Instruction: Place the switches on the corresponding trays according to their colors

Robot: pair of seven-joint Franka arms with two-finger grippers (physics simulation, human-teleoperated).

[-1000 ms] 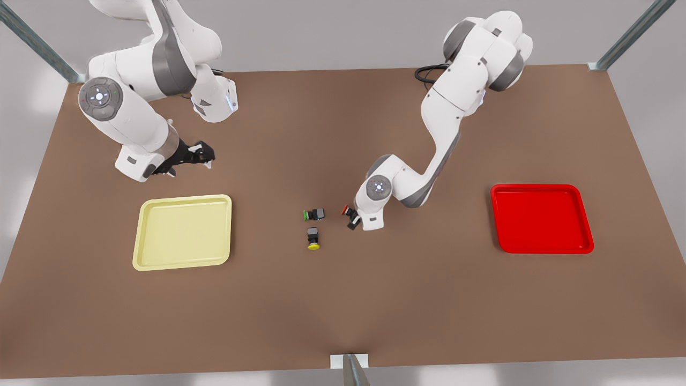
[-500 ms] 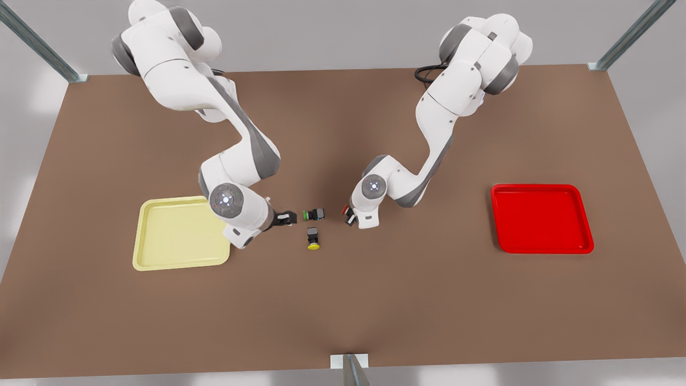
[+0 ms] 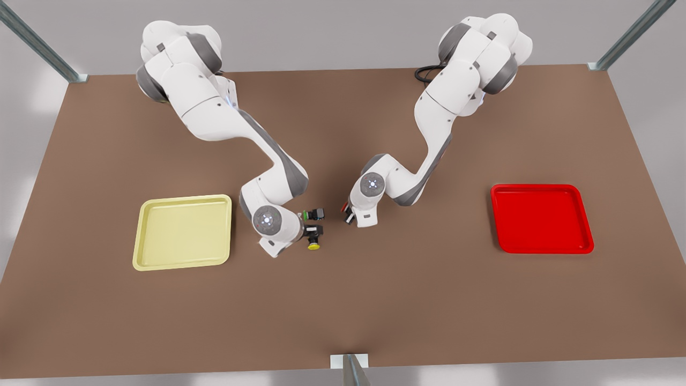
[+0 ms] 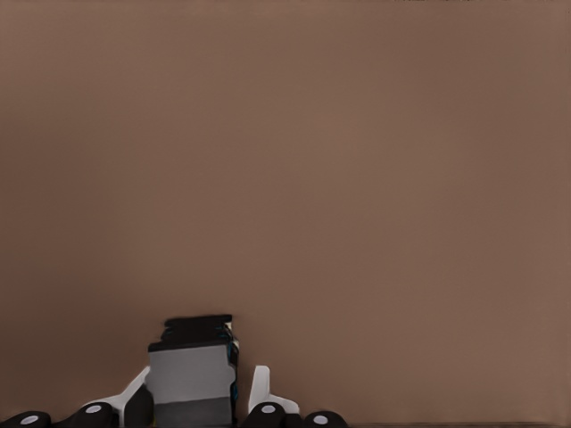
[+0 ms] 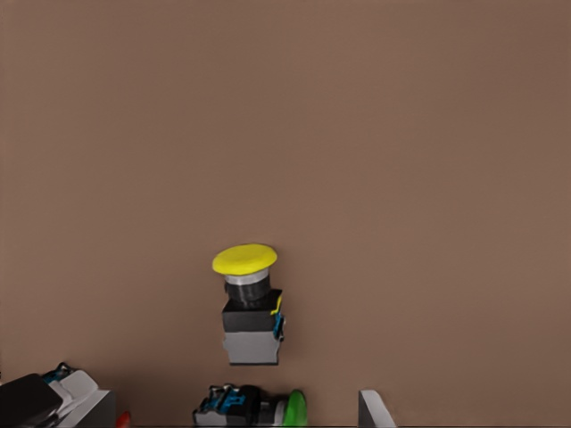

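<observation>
- The left tool (image 3: pixel 309 231) sits low on the worktop (image 3: pixel 429 311) at the yellow switch (image 3: pixel 314 239). In the left wrist view its pale fingertips (image 4: pixel 260 389) are spread either side of the switch's grey body, close but not yet pinching.
- The right tool (image 3: pixel 351 215) is down beside the red switch (image 3: pixel 345 208). I cannot tell whether it is spread or pressed together.
- Both switches lie on their sides in the middle of the worktop, between the trays. A green-capped switch (image 3: pixel 315 214) lies just beside the yellow one.
- The pale yellow tray (image 3: pixel 185 231) lies at the front view's left and the red tray (image 3: pixel 541 217) at its right, both well apart from the switches.
- Each switch has a blocky black-grey body, a short metal-looking collar and a domed, smooth cap.
- They are likely light, rigid and hard plastic, so easily nudged or spun.
- The flat side faces of the body look the best place to grip; the rounded cap would probably slip.
- The trays are shallow, rectangular, round-cornered and raised-rimmed; the worktop is matte brown.
</observation>
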